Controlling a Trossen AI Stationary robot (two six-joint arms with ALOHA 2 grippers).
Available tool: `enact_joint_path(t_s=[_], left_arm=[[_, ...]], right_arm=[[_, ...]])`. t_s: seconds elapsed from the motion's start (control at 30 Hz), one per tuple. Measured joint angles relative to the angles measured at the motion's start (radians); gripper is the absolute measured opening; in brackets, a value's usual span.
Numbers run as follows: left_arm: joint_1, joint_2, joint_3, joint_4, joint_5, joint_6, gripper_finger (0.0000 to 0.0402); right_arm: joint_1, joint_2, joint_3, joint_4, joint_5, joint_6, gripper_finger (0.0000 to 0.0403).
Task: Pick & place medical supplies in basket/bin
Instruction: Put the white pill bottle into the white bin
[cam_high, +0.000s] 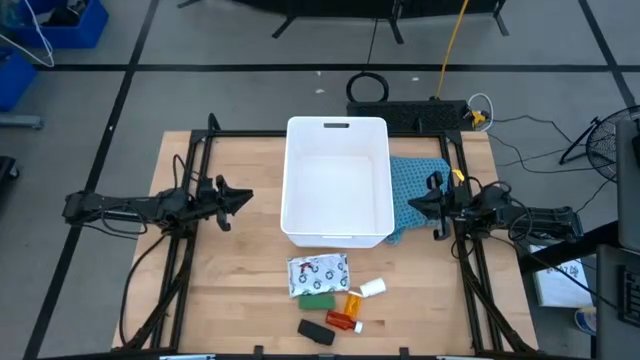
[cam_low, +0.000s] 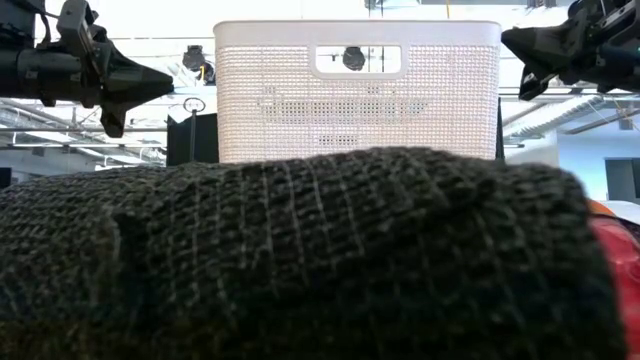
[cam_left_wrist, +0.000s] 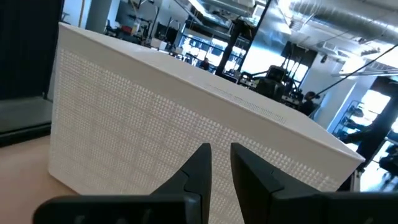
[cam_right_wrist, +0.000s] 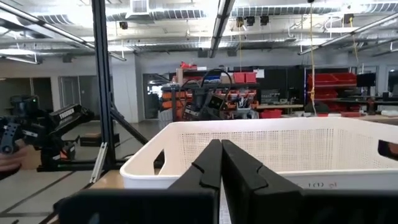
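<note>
The white tub (cam_high: 337, 180) stands in the middle of the table. The supplies lie in a cluster near the table's near edge: white patterned packet (cam_high: 318, 272), green block (cam_high: 317, 299), orange pill bottle (cam_high: 352, 302), small white bottle (cam_high: 372, 288), red white-capped tube (cam_high: 343, 321) and black block (cam_high: 316, 332). The black block (cam_low: 300, 250) fills the low view's foreground. My left gripper (cam_high: 245, 197) hovers left of the tub, its fingers (cam_left_wrist: 202, 165) a narrow gap apart. My right gripper (cam_high: 412, 205) hovers right of the tub above the blue cloth, shut (cam_right_wrist: 221, 152). Both point at the tub.
A blue cloth (cam_high: 415, 195) lies against the tub's right side, under my right gripper. Dark frame rails (cam_high: 190, 230) run along the table's left and right sides. Bare wood shows between the tub and the supplies. Cables and a black unit (cam_high: 420, 112) sit past the far edge.
</note>
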Motion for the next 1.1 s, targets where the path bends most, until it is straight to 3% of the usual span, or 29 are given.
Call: enact_joint_path(t_s=[0.27,0.47,0.67,0.8,0.97,1.1], left_arm=[[0.0,0.0,0.0,0.002,-0.056,0.119,0.0063],[0.0,0.0,0.0,0.002,-0.057,0.275,0.0063],[0.0,0.0,0.0,-0.007,-0.055,0.296,0.0063],[0.0,0.0,0.0,-0.008,-0.053,0.296,0.0063],[0.0,0.0,0.0,-0.011,-0.053,0.319,0.0063],[0.0,0.0,0.0,-0.027,-0.053,0.318,0.0063]], right_arm=[[0.0,0.0,0.031,0.144,0.102,-0.112,0.0007],[0.025,0.089,0.177,0.121,0.102,-0.156,0.0057],[0.124,0.327,0.391,0.059,0.105,-0.257,0.0136],[0.228,0.524,0.61,-0.136,0.138,-0.282,0.0181],[0.399,0.774,0.859,-0.436,0.19,-0.27,0.0216],[0.553,0.958,0.963,-0.527,0.304,-0.244,0.0229]])
